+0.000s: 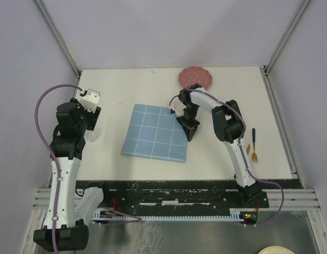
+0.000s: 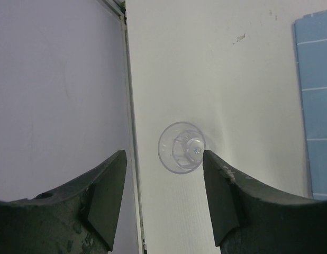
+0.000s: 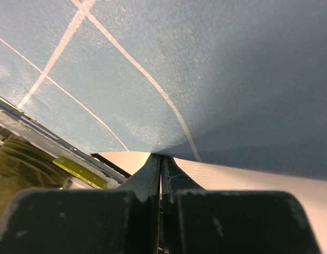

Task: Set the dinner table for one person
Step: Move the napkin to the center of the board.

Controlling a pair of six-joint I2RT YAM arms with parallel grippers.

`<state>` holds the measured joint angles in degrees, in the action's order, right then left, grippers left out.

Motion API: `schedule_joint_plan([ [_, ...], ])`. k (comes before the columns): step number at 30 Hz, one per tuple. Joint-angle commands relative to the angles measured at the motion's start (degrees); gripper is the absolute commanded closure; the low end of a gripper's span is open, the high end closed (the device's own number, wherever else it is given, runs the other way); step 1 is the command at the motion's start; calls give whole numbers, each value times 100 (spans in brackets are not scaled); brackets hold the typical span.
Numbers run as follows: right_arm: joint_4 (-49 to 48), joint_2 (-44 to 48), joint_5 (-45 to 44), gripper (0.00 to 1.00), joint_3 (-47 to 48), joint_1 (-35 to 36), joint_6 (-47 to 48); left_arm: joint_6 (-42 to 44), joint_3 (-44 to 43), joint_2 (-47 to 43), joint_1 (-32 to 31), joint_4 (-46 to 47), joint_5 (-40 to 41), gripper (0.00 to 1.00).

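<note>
The dinner table (image 1: 126, 90) is a white square top. On its middle lies a blue grid-patterned placemat (image 1: 153, 132), and my right gripper (image 1: 191, 132) is at its right edge. In the right wrist view the jaws of that gripper (image 3: 161, 159) are pressed together on the placemat (image 3: 206, 69) edge, and the cloth rises up from the pinch above the table (image 3: 248, 177). A small clear glass (image 1: 92, 136) stands near the table's left edge. My left gripper (image 2: 163, 159) hovers over the glass (image 2: 181, 147), open, with its fingers apart and nothing between them.
A pink speckled plate (image 1: 195, 78) sits at the back of the table. A black-handled fork (image 1: 254, 145) and a small orange utensil (image 1: 247, 148) lie at the right side. The table's left edge (image 2: 130, 132) runs close beside the glass. Metal frame posts stand at the back corners.
</note>
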<state>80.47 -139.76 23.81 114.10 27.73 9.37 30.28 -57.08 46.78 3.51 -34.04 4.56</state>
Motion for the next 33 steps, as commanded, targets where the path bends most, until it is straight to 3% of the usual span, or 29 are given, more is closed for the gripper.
schedule_joint_plan([
  [1,-150,727,-389,98,79,-13,85,298,-259,-17,-8,145,-82,33],
  [8,-117,1087,-267,98,313,-22,83,329,-220,-25,-9,142,-56,33],
  [22,246,-396,298,98,1547,422,195,46,-429,270,-8,128,-71,33],
  [33,59,-54,516,98,917,744,245,-6,-374,277,-10,54,-25,33],
])
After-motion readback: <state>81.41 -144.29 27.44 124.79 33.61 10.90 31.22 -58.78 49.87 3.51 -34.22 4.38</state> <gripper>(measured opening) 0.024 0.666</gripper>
